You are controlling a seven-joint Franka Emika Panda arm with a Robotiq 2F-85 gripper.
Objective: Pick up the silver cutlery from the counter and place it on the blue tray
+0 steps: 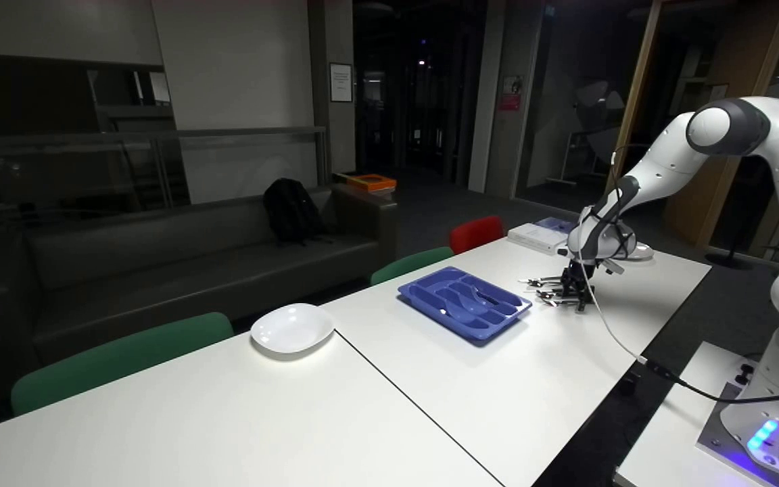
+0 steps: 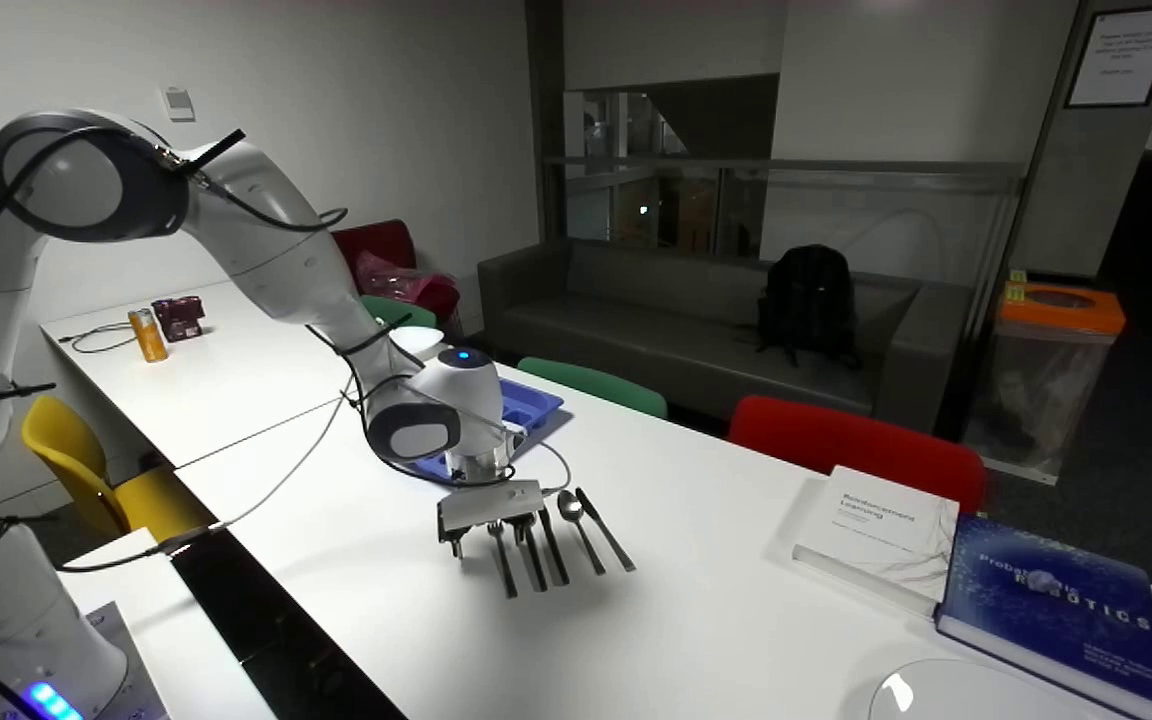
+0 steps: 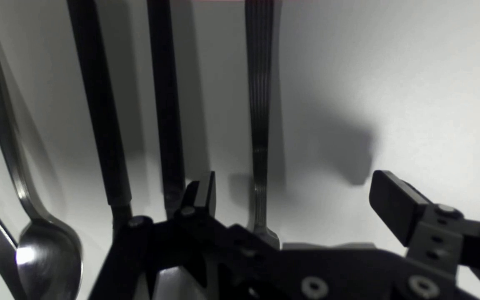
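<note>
Low over the counter (image 1: 484, 406) hangs the gripper (image 3: 298, 196), jaws parted wide, a fork (image 3: 260, 125) lying between them in the wrist view! The silver cutlery (image 2: 553, 547) lies side by side between the two long edges, and there's the blue tray (image 1: 460, 297), close to the edge by the green chair (image 1: 411, 266)
</note>
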